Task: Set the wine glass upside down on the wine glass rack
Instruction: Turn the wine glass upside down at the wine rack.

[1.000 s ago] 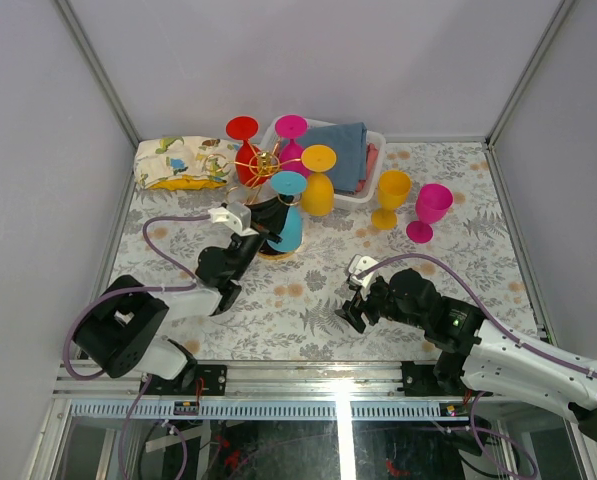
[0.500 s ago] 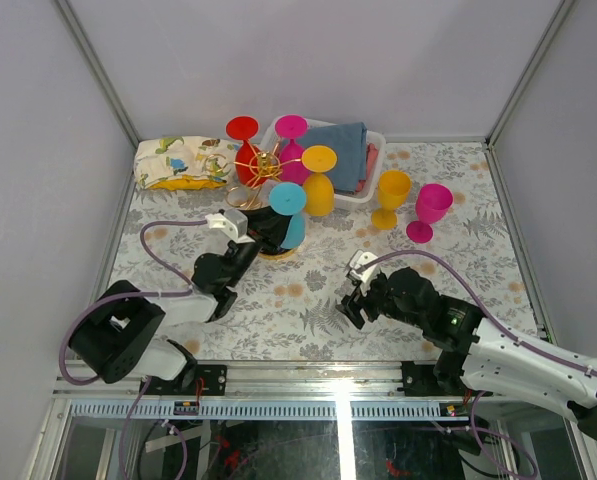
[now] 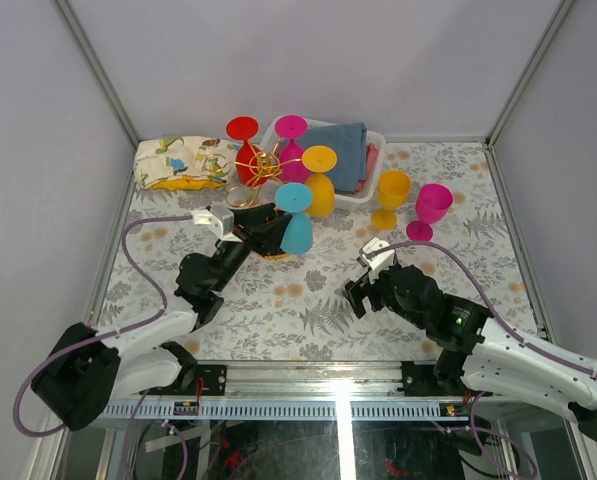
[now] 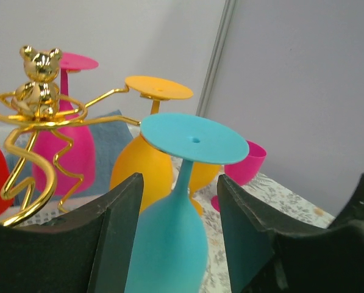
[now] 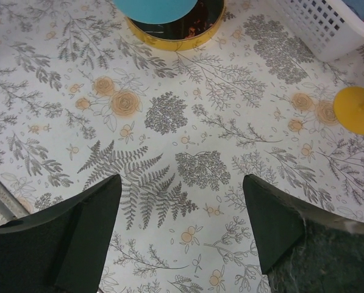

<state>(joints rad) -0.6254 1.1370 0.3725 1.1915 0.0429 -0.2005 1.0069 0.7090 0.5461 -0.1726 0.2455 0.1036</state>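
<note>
The gold wire wine glass rack (image 3: 261,163) stands at the back left, with a bear figure on its post (image 4: 38,79). Red, pink and orange glasses hang on it upside down. A blue wine glass (image 3: 296,230) is upside down and tilted over the rack's round gold-rimmed base (image 5: 175,36). My left gripper (image 3: 268,228) is open, and its fingers stand on either side of the blue glass's bowl (image 4: 169,238), with a gap showing on the right side. My right gripper (image 3: 358,295) is open and empty above the flowered cloth (image 5: 182,183).
A yellow glass (image 3: 391,195) and a pink glass (image 3: 430,208) stand upright at the right. A white basket (image 3: 375,170) holding blue cloth sits behind the rack. A folded patterned cloth (image 3: 183,162) lies at the back left.
The left arm's elbow has swung toward the near edge and left. The blue glass has shifted slightly right at the rack base. The right gripper has edged up and right.
</note>
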